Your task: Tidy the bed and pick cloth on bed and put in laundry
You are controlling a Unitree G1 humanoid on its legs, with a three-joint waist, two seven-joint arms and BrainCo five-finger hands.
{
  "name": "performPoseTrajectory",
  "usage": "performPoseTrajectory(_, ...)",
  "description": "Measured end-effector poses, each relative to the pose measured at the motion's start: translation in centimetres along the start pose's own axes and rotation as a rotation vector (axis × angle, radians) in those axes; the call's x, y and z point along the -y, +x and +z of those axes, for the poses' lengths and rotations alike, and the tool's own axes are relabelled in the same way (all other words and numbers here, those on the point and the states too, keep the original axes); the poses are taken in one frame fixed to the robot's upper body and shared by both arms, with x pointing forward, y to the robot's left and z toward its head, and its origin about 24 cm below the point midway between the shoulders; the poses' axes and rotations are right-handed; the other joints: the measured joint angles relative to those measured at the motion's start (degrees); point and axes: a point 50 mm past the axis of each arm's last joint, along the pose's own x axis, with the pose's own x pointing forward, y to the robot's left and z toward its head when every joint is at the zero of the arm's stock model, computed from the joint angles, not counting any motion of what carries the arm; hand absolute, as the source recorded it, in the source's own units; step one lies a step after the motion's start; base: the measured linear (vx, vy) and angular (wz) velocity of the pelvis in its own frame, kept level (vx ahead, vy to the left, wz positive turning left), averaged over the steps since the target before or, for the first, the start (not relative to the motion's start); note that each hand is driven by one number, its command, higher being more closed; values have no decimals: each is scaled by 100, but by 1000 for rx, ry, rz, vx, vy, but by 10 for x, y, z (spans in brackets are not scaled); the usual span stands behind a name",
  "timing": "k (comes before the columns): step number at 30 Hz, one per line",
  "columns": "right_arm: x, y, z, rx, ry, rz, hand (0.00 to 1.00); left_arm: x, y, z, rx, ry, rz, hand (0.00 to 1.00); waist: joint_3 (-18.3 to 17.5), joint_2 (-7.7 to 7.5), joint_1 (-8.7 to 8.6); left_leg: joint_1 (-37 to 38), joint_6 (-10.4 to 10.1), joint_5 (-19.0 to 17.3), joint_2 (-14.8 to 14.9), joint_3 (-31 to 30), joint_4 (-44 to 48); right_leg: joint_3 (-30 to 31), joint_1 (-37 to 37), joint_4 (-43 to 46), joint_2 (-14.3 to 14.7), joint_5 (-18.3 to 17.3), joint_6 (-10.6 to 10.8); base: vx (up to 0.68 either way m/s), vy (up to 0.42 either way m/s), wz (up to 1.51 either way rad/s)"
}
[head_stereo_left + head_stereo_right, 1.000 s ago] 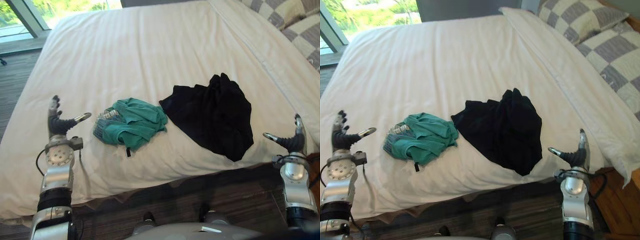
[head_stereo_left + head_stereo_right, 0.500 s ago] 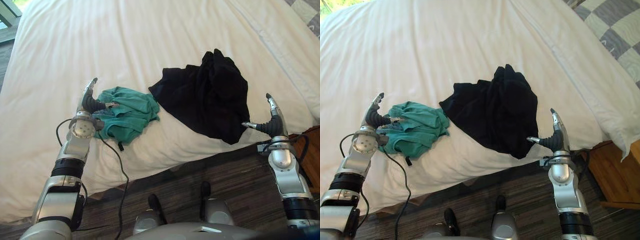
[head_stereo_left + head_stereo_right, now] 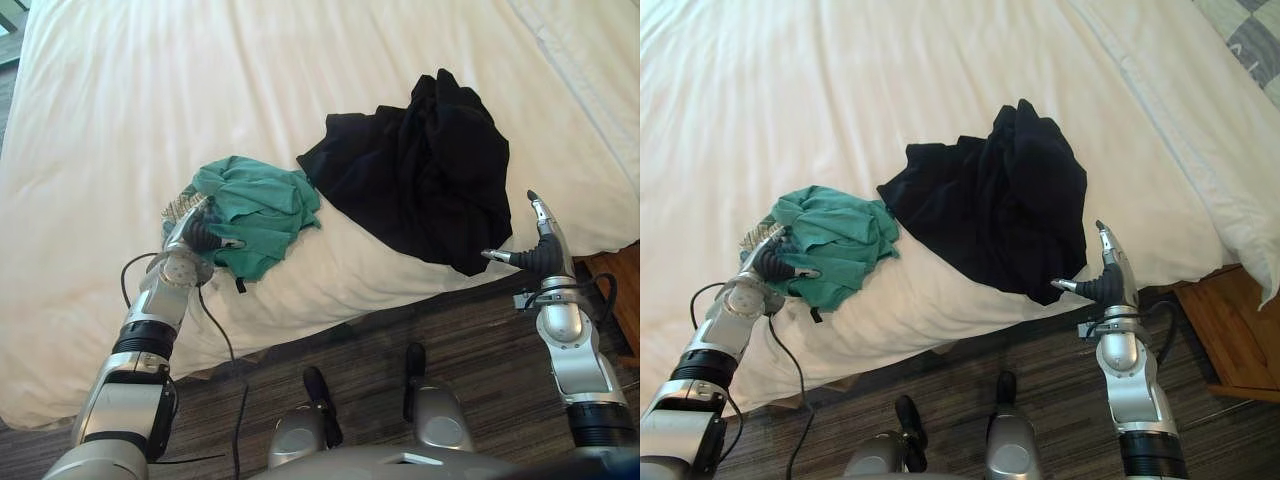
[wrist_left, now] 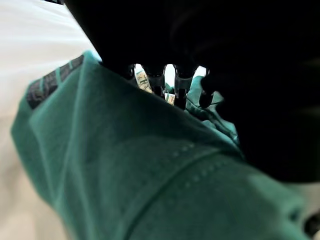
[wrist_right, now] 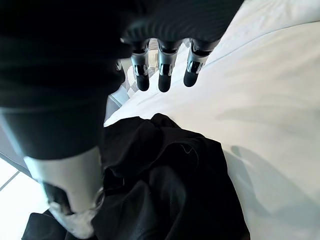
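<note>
**Spotter:** What have you got on the left?

**Operator:** My left hand [image 3: 195,240] sits at the left edge of the green cloth [image 3: 262,205], left of centre in the frame, on the bed [image 3: 200,80]. Its fingers [image 4: 156,82] look straight and the thumb lies across the fabric. I'd say nothing is gripped yet. In the wrist view the folds come right up against the fingers.

**Spotter:** How do you take it?

**Operator:** I'd push in deeper before closing, so I gather a thick bunch and not one loose layer. A thin pinch would likely let the rest trail. Then I'd lift straight up, clear of the bed.

**Spotter:** And the black one?

**Operator:** The black cloth [image 3: 430,180] lies just right of the green one, against it as far as I can tell, and its lower corner reaches the bed's near edge. My right hand [image 3: 543,255] hovers at the lower right, just beside that corner, spread wide and empty. I'd aim for the heaped middle, not the corner.
</note>
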Motion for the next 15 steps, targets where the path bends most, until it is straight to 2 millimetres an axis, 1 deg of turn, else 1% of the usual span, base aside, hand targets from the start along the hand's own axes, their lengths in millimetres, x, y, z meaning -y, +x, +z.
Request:
performPoseTrajectory(4,-12,0,7,26,6,48,0,0,4,2,-6,114,10,100,127,20,26,-4,4,3,-21,48,1,48,1,-67,-7,58,11,1,8,-5)
performPoseTrajectory(6,-13,4,12,48,11,50,0,1,4,2,-1,168,19,100,173,36,18,-20,5,3,-30,62,0,65,-10,-78,-12,71,20,-4,10,-3)
performPoseTrajectory(9,-9,12,21,90,15,32,0,-1,3,3,24,196,30,100,184,49,33,-129,7,3,-32,65,1,74,-85,-206,-1,171,28,10,1,-1)
performPoseTrajectory(11,-7,18,28,117,14,20,0,2,2,2,35,194,26,100,193,54,32,-148,10,5,-44,65,2,78,-97,-225,-12,189,35,18,0,-1)
performPoseTrajectory(14,0,29,40,190,-30,26,0,12,-9,-3,71,168,0,100,192,57,29,-176,11,5,-66,56,5,73,-93,-272,-38,218,73,13,3,2)
performPoseTrajectory(15,5,34,44,212,-49,19,0,19,-15,-8,84,137,-17,100,192,58,38,-189,11,5,-70,44,4,59,-80,-312,-42,236,81,28,3,6)
